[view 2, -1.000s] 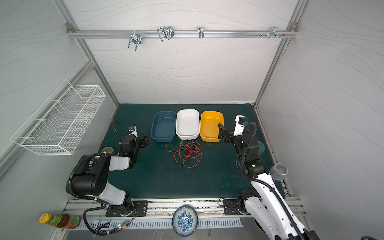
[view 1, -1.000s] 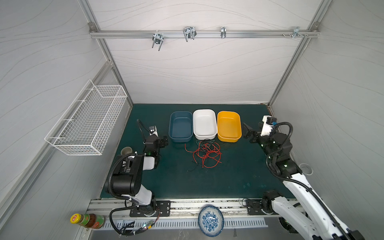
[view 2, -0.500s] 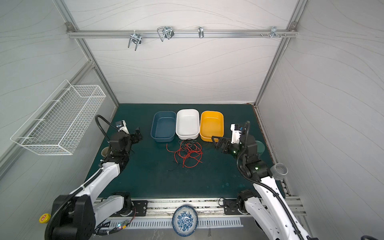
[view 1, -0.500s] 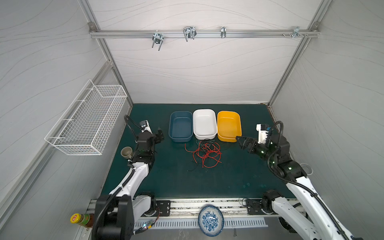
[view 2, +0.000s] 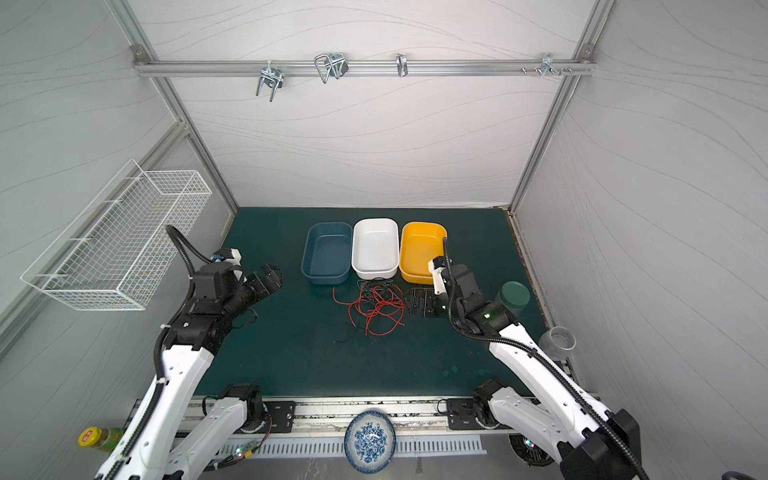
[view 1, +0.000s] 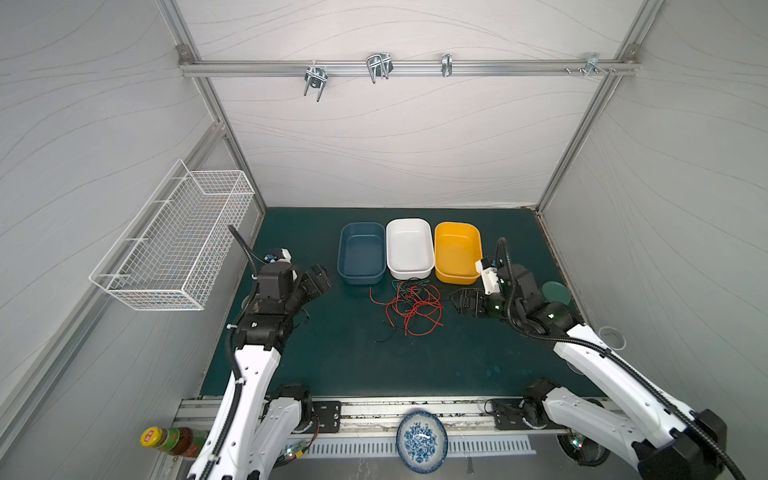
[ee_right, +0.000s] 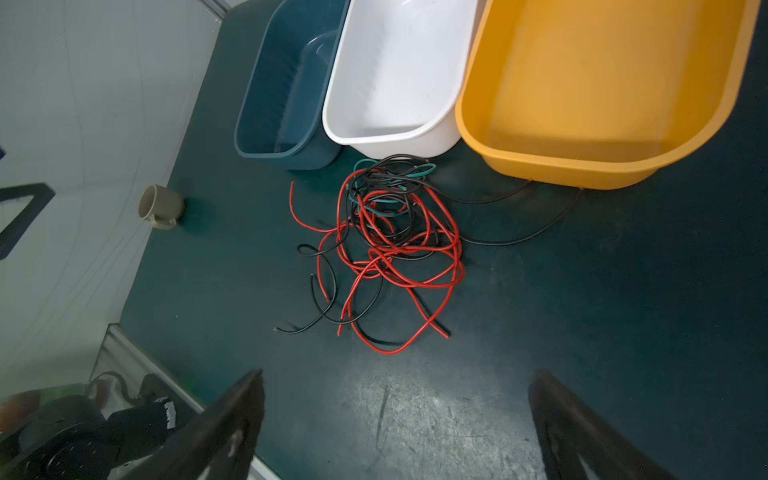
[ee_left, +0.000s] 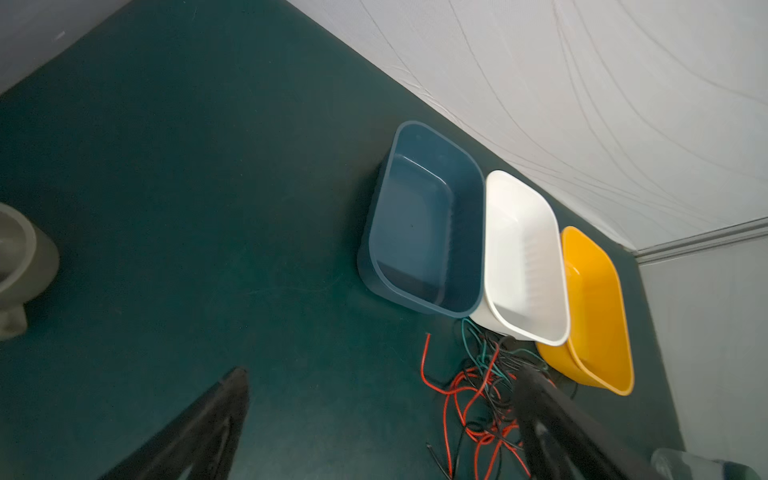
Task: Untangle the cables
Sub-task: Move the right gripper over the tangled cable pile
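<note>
The cables [view 1: 409, 309] lie in one tangle of red, black and teal-green wires on the dark green mat, just in front of the tubs; they also show in the other top view as cables [view 2: 376, 309]. My left gripper [view 1: 318, 278] hovers open to the left of the tangle, well apart from it. In the left wrist view the cables [ee_left: 478, 390] lie beside one finger of the open left gripper [ee_left: 382, 372]. My right gripper [view 1: 465, 301] is open close to the tangle's right side. Bare mat lies between the cables [ee_right: 386, 249] and the open right gripper [ee_right: 398, 374].
Behind the cables stand a blue tub [view 1: 359, 279], a white tub [view 1: 409, 272] and a yellow tub [view 1: 457, 276], side by side. A beige mug [ee_right: 160, 205] sits at the left wall. A dark lidded jar [view 2: 514, 295] and a clear cup [view 2: 559, 340] are at the right. A wire basket [view 1: 174, 245] hangs left.
Only the right arm has swung in toward the tangle. The left arm unfolded; the right gripper dropped from beside the yellow tub to the cables' right side. Both stayed open.
</note>
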You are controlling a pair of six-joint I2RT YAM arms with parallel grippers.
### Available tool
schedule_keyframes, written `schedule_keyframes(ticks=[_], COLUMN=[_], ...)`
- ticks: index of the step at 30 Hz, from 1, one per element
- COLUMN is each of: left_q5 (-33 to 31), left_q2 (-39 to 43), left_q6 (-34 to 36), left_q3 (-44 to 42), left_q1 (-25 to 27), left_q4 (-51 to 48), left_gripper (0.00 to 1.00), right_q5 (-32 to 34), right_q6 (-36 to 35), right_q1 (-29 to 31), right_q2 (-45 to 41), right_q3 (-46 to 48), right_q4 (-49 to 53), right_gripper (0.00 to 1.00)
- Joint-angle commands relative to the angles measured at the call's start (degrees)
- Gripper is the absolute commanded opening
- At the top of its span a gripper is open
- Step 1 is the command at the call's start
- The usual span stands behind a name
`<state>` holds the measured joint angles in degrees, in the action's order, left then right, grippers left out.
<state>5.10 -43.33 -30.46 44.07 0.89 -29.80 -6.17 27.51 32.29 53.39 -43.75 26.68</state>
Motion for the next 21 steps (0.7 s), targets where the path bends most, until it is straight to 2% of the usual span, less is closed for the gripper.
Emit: schedule_keyframes(ticks=[1,7,10,15,21], left_q5=[4.36,3.84,1.66,3.29,2.94], left_q2=[2.71,1.7,-1.42,-4.76,-1.95], left_q6=[-4.25,0.72,1.72,1.23,0.31], left_q3=[-1.56,0.53,2.87,1.89,1.42], left_q1=[0.19,0.17,2.35,7.98,9.18], left_q4=[-3.62,-10.96,-15.1,-12.56,-11.55], left_gripper=[1.0,1.0,1.0,1.0,1.0], right_q5=[0.39,-2.7,-2.97,-2.25,3.45], right_q6=[-1.16,-0.54,0.1,-1.57,-7.15], right_q1=[0.27,0.66,2.57,4.66,8.74], right_q2=[1.83,6.79,8.86,15.86,24.88], right_q3=[-0.06,-2.55,-6.71,-9.08,-8.46], right_q4=[1.7,4.38,6.9,4.79,-2.45], right_gripper=[0.99,0.96,0.93,0.84,0.77])
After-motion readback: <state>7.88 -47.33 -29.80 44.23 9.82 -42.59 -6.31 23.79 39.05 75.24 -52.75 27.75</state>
